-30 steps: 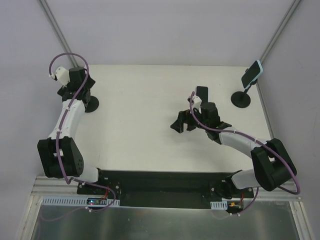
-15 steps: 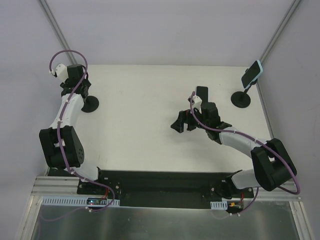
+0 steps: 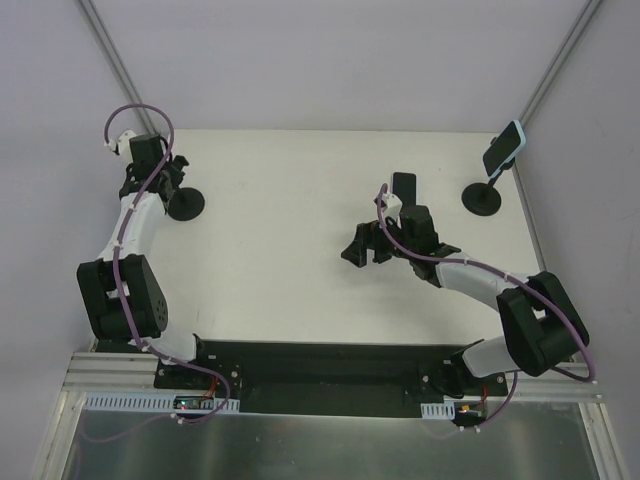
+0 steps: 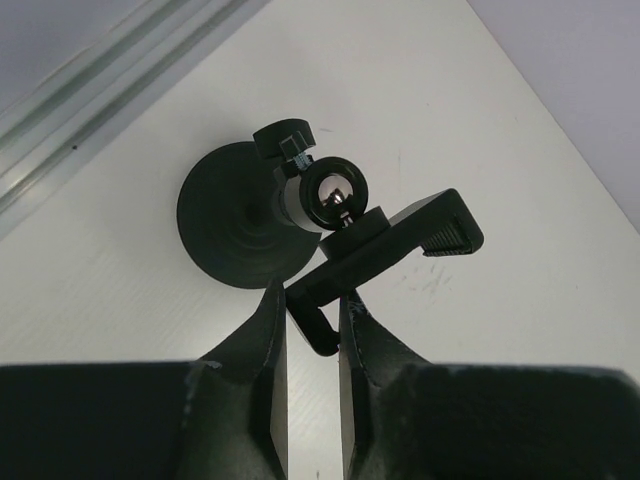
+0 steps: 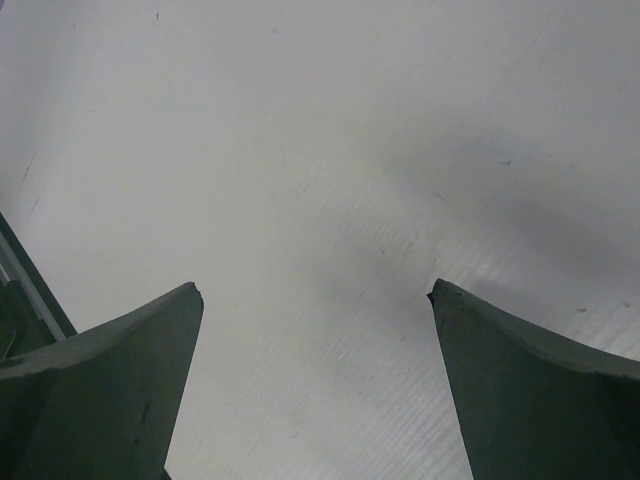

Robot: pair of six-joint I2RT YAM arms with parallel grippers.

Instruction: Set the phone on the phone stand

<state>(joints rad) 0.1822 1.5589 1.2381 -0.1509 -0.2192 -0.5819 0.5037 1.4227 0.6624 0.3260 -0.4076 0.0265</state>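
Black phone stand (image 3: 186, 206) at upper left of the top view, round base flat on the white table (image 3: 280, 200). Left wrist view of the same stand:
- base disc (image 4: 225, 215) left of centre
- shiny ball joint (image 4: 335, 193) at centre
- small knob (image 4: 285, 137) just above-left of the joint
- clamp bracket (image 4: 385, 240) running diagonally from lower centre out to the right, ribbed pad at its far end

Left gripper (image 4: 310, 305) clenched on the hooked lower end of the clamp bracket. Both fingers (image 4: 265, 350) touch it, one on each side.

Phone (image 3: 503, 148), light blue case, at upper right of the top view. It is tilted and perched on top of a second stand (image 3: 482, 197) whose round base sits near the table's right edge, well apart from the black phone stand.

Right gripper (image 3: 362, 246) right of centre in the top view, between the two stands. Right wrist view: released, jaws spread wide, bare table showing between the fingers (image 5: 120, 370). Cannot tell its height above the surface.
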